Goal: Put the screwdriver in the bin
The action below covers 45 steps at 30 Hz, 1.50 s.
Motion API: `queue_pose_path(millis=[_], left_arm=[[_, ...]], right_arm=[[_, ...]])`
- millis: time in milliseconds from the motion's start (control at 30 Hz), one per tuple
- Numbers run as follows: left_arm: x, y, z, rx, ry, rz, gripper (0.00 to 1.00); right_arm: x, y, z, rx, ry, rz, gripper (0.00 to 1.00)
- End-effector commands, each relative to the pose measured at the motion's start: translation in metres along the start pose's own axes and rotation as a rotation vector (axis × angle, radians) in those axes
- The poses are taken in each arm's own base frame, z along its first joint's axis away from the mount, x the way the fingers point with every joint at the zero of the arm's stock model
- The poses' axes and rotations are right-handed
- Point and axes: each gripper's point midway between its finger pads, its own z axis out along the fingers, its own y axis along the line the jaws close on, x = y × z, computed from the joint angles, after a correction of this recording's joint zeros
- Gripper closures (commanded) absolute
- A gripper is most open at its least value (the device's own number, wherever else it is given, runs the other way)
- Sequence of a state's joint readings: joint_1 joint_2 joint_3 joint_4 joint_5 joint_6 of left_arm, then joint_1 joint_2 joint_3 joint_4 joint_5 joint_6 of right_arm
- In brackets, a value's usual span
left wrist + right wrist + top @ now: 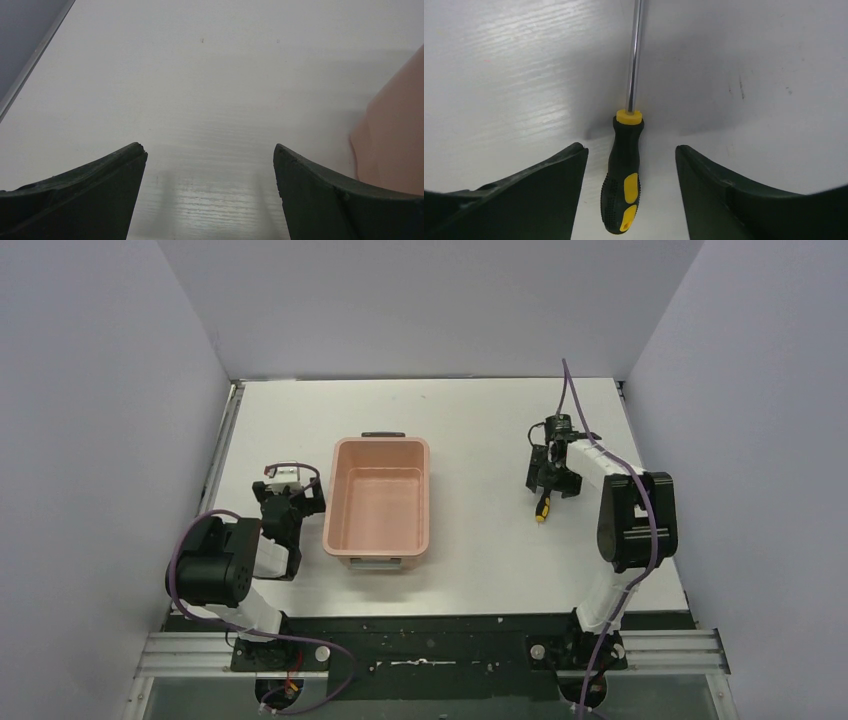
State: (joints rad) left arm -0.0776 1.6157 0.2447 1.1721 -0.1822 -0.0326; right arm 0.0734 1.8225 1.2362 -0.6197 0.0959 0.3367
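Surface: white table [480, 420], closed in by plain grey panels on three sides, with a dark rail along the near edge.
Left arm: folded low by its base, wrist aimed at the far side, just left of the bin [378, 505].
Left gripper [210, 150]: jaws wide apart over bare table; the bin's pink wall shows at the right edge of its wrist view.
Right arm: reaching forward with elbow raised and wrist bent down, well right of the bin; a purple cable [567, 390] loops above it.
Right gripper [631, 147]: fingers spread and straddling the screwdriver [624, 170], a gap on each side, no contact seen.
Screwdriver: lying flat on the table, well apart from the bin; black handle with yellow insets and collar, bright shaft pointing away from the wrist camera.
Bin: salmon-pink, upright, mid-table, with grey handles at its short ends.
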Motion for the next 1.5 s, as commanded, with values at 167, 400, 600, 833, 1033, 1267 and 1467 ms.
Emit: queue_pose_path(millis=[167,400,600,833,1033,1267,1467], left_arm=[[-0.016,-0.001,0.003,0.008,-0.054,-0.005,0.03],[-0.016,-0.001,0.003,0.008,-0.054,-0.004,0.02],[-0.016,-0.001,0.003,0.008,-0.054,-0.004,0.03],[-0.016,-0.001,0.003,0.008,-0.054,-0.004,0.03],[-0.016,-0.001,0.003,0.008,-0.054,-0.004,0.03],[-0.015,-0.002,0.003,0.008,-0.052,-0.003,0.03],[-0.016,-0.002,0.003,0.009,-0.054,-0.004,0.03]], right_arm=[[0.019,0.002,0.017,-0.019,0.057,0.002,0.80],[-0.034,-0.002,-0.045,-0.028,0.006,-0.038,1.00],[-0.049,-0.009,-0.124,-0.043,0.065,-0.079,1.00],[-0.077,-0.010,-0.175,-0.057,-0.070,0.021,1.00],[-0.071,0.080,-0.207,-0.236,-0.166,-0.047,1.00],[-0.015,0.267,-0.278,-0.645,-0.252,-0.225,1.00],[0.029,0.342,-0.305,-0.743,-0.268,-0.328,1.00]])
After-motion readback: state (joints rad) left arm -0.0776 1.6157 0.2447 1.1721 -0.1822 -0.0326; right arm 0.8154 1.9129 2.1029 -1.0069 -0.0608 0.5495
